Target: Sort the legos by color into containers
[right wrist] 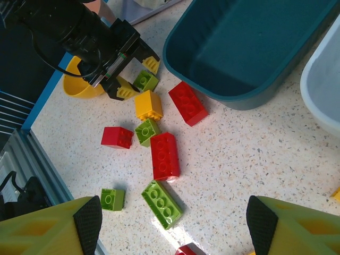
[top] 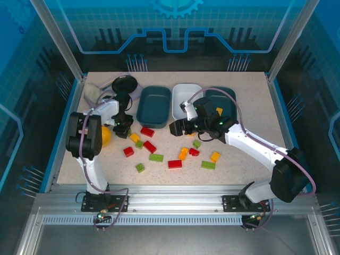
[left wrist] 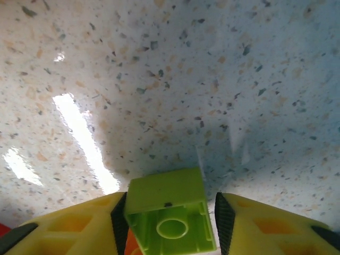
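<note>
My left gripper (left wrist: 171, 215) is closing on a lime green lego (left wrist: 164, 192), which sits tilted between the pads just above the speckled table. From the right wrist view the same lego (right wrist: 145, 81) shows between the left gripper's yellow fingers (right wrist: 126, 93). My right gripper (right wrist: 175, 223) hangs open above loose legos: a long red one (right wrist: 164, 155), a long green one (right wrist: 161, 204), a yellow one (right wrist: 148, 104). Behind stand a teal container (top: 153, 104), a white container (top: 186, 98) and a second teal container (top: 227, 100), partly hidden by the right arm (top: 249, 143).
More red, green and orange legos lie scattered mid-table, such as a red one (top: 175, 163) and a green one (top: 208, 164). A yellow bowl (top: 105, 136) sits by the left arm. A black round dish (top: 125, 83) and a pale bowl (top: 95, 91) stand at the back left.
</note>
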You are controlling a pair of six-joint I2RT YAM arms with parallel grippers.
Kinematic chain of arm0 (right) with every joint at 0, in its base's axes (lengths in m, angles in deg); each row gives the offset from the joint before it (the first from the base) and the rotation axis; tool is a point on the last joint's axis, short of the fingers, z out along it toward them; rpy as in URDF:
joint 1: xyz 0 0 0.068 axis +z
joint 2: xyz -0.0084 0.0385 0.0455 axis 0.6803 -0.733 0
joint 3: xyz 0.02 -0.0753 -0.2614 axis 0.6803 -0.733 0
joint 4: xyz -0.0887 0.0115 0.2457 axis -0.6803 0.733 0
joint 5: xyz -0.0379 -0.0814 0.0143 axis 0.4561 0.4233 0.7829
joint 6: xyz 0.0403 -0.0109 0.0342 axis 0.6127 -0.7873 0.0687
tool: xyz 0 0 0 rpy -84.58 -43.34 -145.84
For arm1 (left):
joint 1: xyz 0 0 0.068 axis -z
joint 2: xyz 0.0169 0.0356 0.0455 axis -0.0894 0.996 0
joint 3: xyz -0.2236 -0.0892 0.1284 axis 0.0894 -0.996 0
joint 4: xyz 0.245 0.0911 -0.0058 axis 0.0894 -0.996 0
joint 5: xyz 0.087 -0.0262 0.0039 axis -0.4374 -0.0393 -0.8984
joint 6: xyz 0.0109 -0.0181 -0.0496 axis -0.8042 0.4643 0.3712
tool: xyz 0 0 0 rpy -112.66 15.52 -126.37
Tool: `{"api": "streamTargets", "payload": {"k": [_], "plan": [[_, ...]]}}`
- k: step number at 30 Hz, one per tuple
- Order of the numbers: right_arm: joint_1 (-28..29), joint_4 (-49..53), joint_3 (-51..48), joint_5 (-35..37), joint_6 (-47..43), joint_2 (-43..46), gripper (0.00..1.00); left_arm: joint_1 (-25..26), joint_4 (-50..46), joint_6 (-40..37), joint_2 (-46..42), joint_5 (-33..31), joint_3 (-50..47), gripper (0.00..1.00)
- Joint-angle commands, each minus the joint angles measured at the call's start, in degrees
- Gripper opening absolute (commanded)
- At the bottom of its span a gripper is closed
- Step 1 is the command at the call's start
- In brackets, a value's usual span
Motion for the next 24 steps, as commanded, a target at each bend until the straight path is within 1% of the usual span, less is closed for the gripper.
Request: {"api": "streamTargets", "payload": {"k": [1, 2, 4, 10, 13, 16, 19, 22, 24], "plan": [[0.8, -0.4, 1.2, -0.6, 0.4, 1.2, 0.75, 0.9, 0.7, 0.5, 0.7, -2.1, -0.1, 0.39], [0.8, -0.4, 1.2, -0.5, 0.4, 1.3, 0.75, 1.0, 0.7, 0.4, 0.5, -2.2, -0.1, 0.35], [0.8, -0.4, 1.3, -0.3, 0.6, 1.5, 0.75, 1.2, 0.6, 0.2, 0.1, -3.0, -0.3, 0.32], [-0.5, -0.3, 2.1, 0.4, 1.2, 2.2, 0.74, 2.0, -1.7, -0.4, -4.6, -7.3, -0.6, 0.32], [-1.8, -0.2, 2.2, 1.3, 1.8, 2.9, 0.74, 2.6, -2.7, -2.9, -7.8, -9.0, 1.2, 0.32], [-3.6, -0.9, 1.5, 2.3, 3.6, 3.8, 0.74, 4.0, -4.1, -7.2, -9.8, -10.9, 5.0, 0.32], [-5.4, -1.9, 0.6, 3.6, 6.1, 4.5, 0.74, 6.4, -2.4, -13.5, -9.5, -10.9, 10.0, 0.33], [-6.7, -1.8, 0.5, 5.4, 8.6, 4.2, 0.74, 9.4, -1.2, -20.0, -5.9, -10.2, 16.8, 0.34], [-7.0, -2.1, 0.1, 6.8, 9.6, 4.2, 0.74, 10.8, 0.0, -23.0, -2.1, -7.8, 21.3, 0.34]]}}
